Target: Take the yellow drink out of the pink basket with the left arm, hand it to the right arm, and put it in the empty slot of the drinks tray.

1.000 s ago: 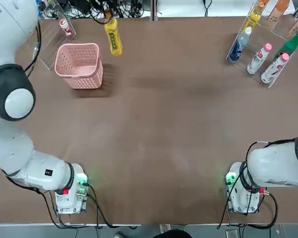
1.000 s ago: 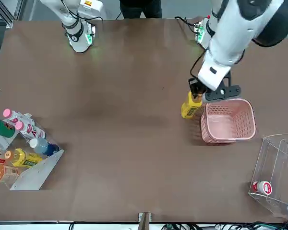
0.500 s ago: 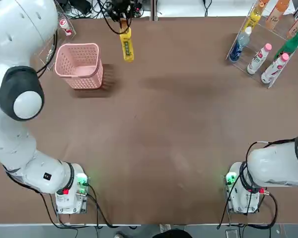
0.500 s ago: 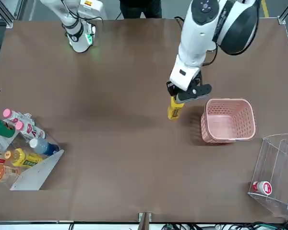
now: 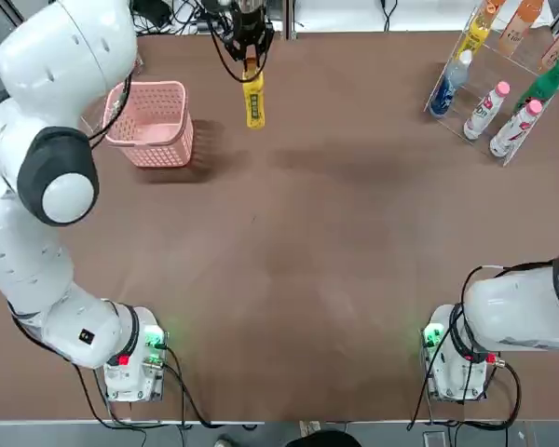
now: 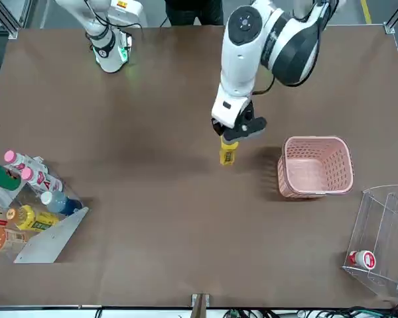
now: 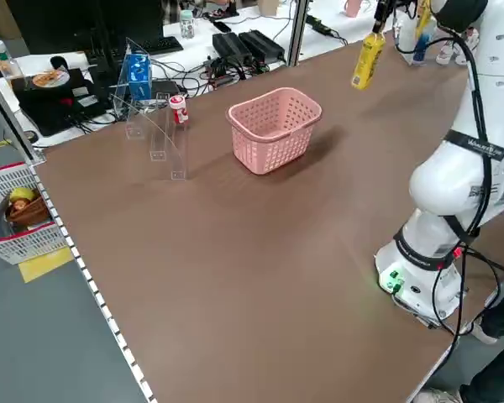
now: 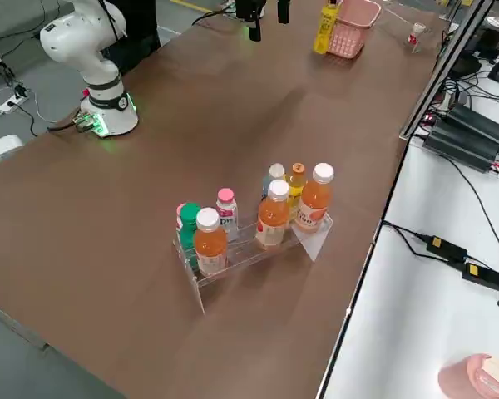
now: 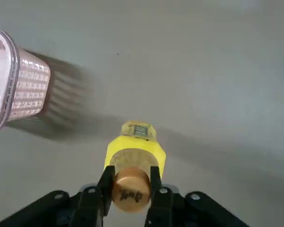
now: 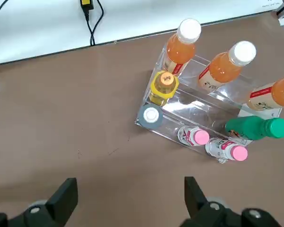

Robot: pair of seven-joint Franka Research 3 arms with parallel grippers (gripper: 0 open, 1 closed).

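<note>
With the bottle [image 9: 137,150] pinched at its cap between the left gripper's fingers [image 9: 131,189], outside the basket [image 9: 31,85], lowering it toward the table appears in hand; the right gripper's spread fingers [image 10: 61,201] are near the rack [image 10: 194,106], and the left gripper must next set the bottle down on the table.

You have bright, even room light over the brown table [image 5: 307,242]. Near the pink basket [image 5: 154,126], you see a soft shadow. You notice white glints on the clear rack [image 10: 194,105]. The left wrist view looks greyish and softly blurred at the basket's holes.
</note>
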